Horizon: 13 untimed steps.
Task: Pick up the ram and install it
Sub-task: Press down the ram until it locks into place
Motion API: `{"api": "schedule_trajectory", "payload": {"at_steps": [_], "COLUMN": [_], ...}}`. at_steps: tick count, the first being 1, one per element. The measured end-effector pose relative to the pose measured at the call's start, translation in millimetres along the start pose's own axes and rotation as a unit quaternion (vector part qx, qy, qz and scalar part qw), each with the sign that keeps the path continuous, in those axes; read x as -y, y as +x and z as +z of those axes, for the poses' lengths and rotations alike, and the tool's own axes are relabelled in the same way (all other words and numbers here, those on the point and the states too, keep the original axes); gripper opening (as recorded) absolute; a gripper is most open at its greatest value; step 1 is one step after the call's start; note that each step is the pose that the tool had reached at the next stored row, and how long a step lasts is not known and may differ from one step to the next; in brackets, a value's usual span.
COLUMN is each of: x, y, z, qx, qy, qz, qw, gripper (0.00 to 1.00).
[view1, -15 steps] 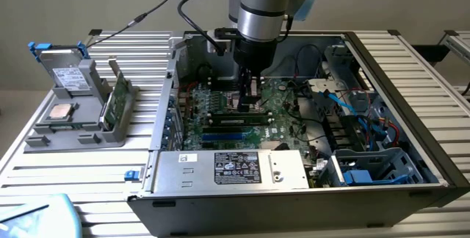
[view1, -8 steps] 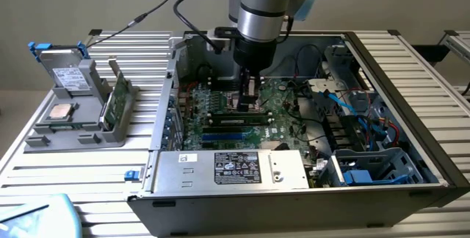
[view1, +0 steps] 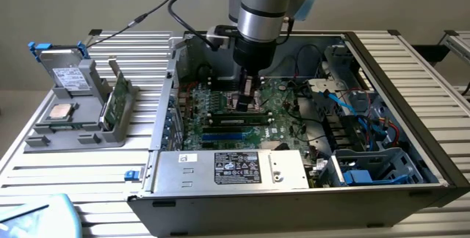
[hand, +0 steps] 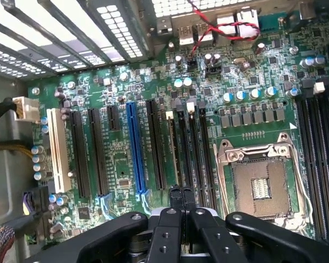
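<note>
closed gripper (hand: 180, 198) hovers above motherboard (hand: 153, 164); one ram (view1: 239, 120) sits slotted there, another ram stick (view1: 116, 101) in left holder (view1: 74, 133).

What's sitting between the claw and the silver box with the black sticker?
In the exterior view, a green memory stick lies seated in the board, between the claw and the silver box.

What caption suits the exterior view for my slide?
Shut gripper poised over the motherboard inside the open PC case.
</note>
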<state>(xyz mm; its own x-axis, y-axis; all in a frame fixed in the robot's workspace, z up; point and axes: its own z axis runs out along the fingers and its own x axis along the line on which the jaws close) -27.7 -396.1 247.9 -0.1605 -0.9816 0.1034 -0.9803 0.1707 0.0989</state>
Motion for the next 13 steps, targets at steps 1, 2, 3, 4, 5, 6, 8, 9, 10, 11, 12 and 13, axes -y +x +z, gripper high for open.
{"api": "schedule_trajectory", "payload": {"at_steps": [1,2,3,4,5,6,8,9,10,11,12,13], "x": [0.0,0.0,0.0,0.0,0.0,0.0,0.0,0.0,0.1,0.1,0.1,0.0], "y": [0.0,0.0,0.0,0.0,0.0,0.0,0.0,0.0,0.0,0.0,0.0,0.0], "z": [0.0,0.0,0.0,0.0,0.0,0.1,0.1,0.1,0.1,0.1,0.1,0.2], "qx": [-0.0007,-0.0013,-0.0019,-0.0026,-0.0034,-0.0039,-0.0054,-0.006,-0.0066,-0.0073,-0.0079,-0.0084], "qy": [-0.0003,-0.0006,-0.0009,-0.0011,-0.0014,-0.0016,-0.0021,-0.0024,-0.0026,-0.0029,-0.003,-0.0032], "qz": [0.006,0.012,0.018,0.023,0.029,0.035,0.047,0.052,0.059,0.064,0.07,0.076], "qw": [1.0,0.9999,0.9998,0.9997,0.9996,0.9994,0.9989,0.9986,0.9983,0.9979,0.9975,0.9971], "gripper": [0.11,0.11,0.11,0.11,0.11,0.11,0.11,0.11,0.11,0.11,0.11,0.11]}}
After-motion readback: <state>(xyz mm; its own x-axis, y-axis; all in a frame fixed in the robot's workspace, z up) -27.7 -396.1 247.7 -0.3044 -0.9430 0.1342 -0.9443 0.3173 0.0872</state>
